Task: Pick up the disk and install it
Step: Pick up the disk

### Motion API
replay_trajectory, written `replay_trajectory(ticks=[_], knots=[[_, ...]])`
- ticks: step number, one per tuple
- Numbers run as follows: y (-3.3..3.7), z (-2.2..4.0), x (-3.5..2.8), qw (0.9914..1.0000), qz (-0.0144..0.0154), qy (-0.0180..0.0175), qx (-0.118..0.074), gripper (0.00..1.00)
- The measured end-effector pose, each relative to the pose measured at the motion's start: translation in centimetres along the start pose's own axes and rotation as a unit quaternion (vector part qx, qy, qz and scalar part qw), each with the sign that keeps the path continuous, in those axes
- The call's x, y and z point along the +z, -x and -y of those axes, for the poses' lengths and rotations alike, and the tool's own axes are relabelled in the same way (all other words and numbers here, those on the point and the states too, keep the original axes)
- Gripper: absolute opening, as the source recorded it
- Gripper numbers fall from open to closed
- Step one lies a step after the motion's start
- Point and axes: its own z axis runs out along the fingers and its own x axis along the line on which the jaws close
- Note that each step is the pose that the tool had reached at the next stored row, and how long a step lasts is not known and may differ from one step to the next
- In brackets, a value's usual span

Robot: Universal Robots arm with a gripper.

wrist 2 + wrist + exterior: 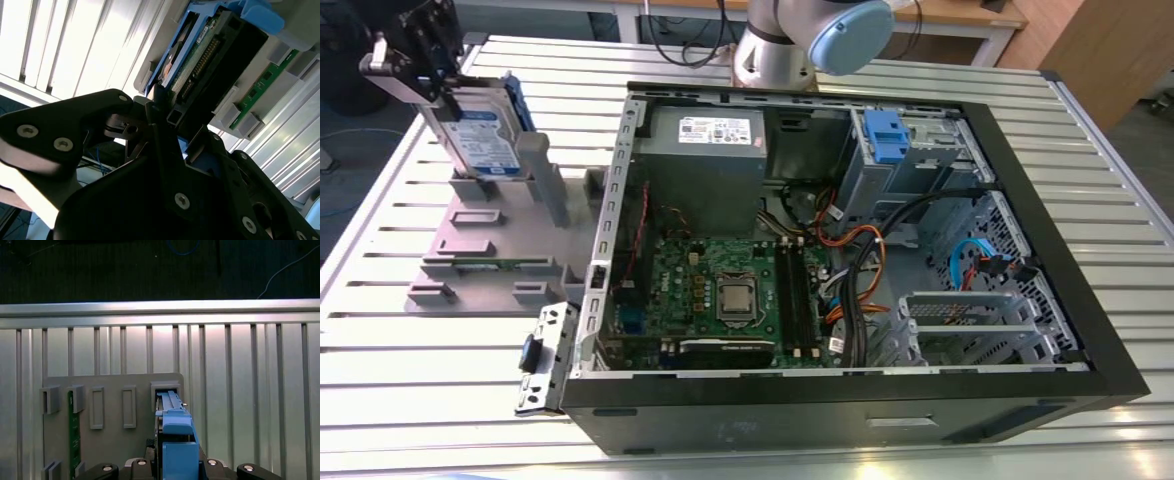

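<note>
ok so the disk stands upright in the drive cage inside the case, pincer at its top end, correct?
Not quite. The disk does stand upright with the pincer at its top end, but it is in the grey stand outside the case, on the exterior view's left, not in the drive cage. The exterior view shows this.

The disk (483, 130) has a dull silver metal body with a smooth, slightly glossy paper label, and its bracket (176, 440) is smooth blue plastic. The stand (507, 240) is matt grey plastic, and the table (440, 400) is ribbed bare metal with a soft shine. The computer case (854, 420) is matt black outside and bare grey sheet metal inside.
</note>
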Motion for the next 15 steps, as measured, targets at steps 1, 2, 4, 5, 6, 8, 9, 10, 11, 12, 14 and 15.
replay_trajectory(ticks=[1,2,4,5,6,8,9,10,11,12,14,15], knots=[[0.00,0.00,-0.02,1.00000,0.0000,0.0000,0.000,0.36],[0.00,0.00,-0.05,1.00000,0.0000,0.0000,0.000,0.36],[0.00,0.00,-0.10,1.00000,0.0000,0.0000,0.000,0.36],[0.00,0.00,-0.13,1.00000,0.0000,0.0000,0.000,0.36],[0.00,0.00,-0.16,1.00000,0.0000,0.0000,0.000,0.36],[0.00,0.00,-0.20,1.00000,0.0000,0.0000,0.000,0.36],[0.00,0.00,-0.23,1.00000,0.0000,0.0000,0.000,0.36],[0.01,0.00,-0.26,1.00000,0.0000,0.0000,0.000,0.36],[0.01,0.00,-0.29,1.00000,0.0000,0.0000,0.000,0.36],[0.00,0.00,-0.31,1.00000,0.0000,0.0000,0.000,0.36],[0.01,0.00,-0.37,1.00000,0.0000,0.0000,0.000,0.36],[0.01,0.00,-0.40,1.00000,0.0000,0.0000,0.000,0.36]])
